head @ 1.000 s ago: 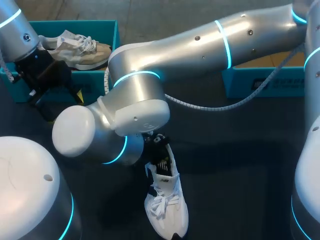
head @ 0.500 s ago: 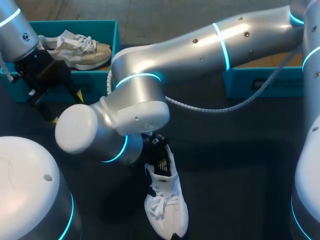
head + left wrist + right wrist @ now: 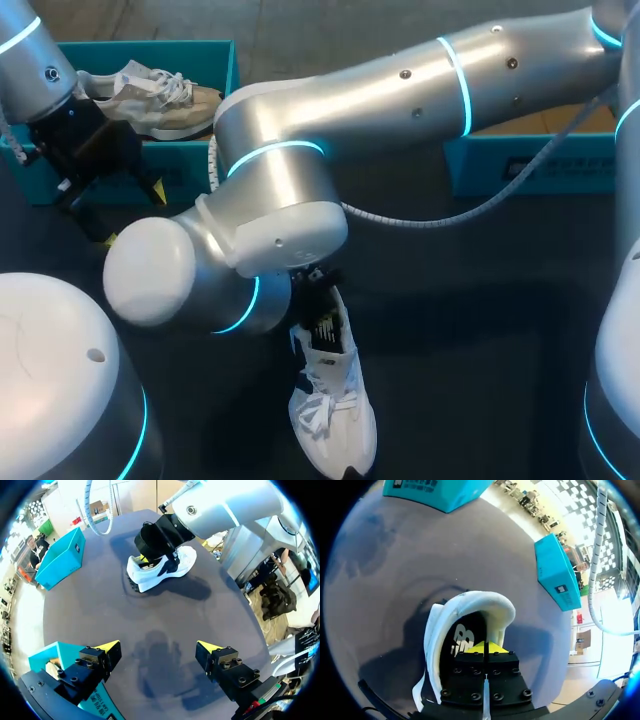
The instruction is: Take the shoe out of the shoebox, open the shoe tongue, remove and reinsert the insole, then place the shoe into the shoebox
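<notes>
White lace-up sneaker [image 3: 335,400] lies on the dark table [image 3: 165,615], outside the teal cardboard shoebox [image 3: 150,47]. Right gripper [image 3: 485,649]: tips pressed together inside the sneaker's opening; hold on anything unclear. The right wrist view shows the dark insole [image 3: 462,640] with its white logo. Left gripper [image 3: 160,647]: spread wide, empty, well apart from the sneaker.

My head camera sits above and behind the rig, facing down on the table [image 3: 480,330]; the white shoe [image 3: 333,400] lies near its 6 o'clock. My left wrist camera looks across the table from well back, with the shoe ahead of the left gripper [image 3: 159,646] at 12 o'clock. My right wrist camera hangs close, facing straight into the shoe's opening. All 3 views share that shoe; head and left wrist also share my right arm [image 3: 350,110].
</notes>
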Robot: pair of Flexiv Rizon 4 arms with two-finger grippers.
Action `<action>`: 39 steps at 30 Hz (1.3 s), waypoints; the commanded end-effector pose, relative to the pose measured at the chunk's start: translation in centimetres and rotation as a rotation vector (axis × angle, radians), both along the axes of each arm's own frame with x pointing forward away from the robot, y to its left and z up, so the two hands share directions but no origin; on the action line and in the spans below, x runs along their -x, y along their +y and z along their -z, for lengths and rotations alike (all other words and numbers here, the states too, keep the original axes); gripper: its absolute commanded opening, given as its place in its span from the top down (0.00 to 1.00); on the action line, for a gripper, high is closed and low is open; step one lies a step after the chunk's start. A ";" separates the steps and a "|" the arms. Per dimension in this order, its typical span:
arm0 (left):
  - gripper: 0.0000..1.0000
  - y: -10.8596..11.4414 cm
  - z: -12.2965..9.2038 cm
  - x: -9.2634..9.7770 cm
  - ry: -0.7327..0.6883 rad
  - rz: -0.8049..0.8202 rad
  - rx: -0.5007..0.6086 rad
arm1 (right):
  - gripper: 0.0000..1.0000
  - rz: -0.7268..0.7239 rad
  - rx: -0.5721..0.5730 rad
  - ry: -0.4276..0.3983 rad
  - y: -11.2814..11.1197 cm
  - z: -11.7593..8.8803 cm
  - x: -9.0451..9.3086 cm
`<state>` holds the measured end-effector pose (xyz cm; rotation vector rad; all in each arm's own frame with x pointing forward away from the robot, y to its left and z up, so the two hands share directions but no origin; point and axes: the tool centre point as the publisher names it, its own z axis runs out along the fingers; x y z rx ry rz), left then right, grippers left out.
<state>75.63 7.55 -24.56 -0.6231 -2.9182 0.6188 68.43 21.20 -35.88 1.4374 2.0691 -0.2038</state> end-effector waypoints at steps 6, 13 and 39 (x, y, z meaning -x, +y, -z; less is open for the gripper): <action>0.00 0.1 0.0 0.1 -0.001 0.000 -0.001 | 1.00 0.456 -0.178 -0.254 -0.3 2.1 -0.6; 0.00 0.1 0.0 0.1 -0.001 0.000 -0.001 | 1.00 0.466 -0.166 -0.262 -0.4 2.8 -1.2; 0.00 0.1 0.0 0.1 -0.001 0.000 -0.001 | 1.00 0.404 -0.190 -0.254 1.1 0.2 -0.9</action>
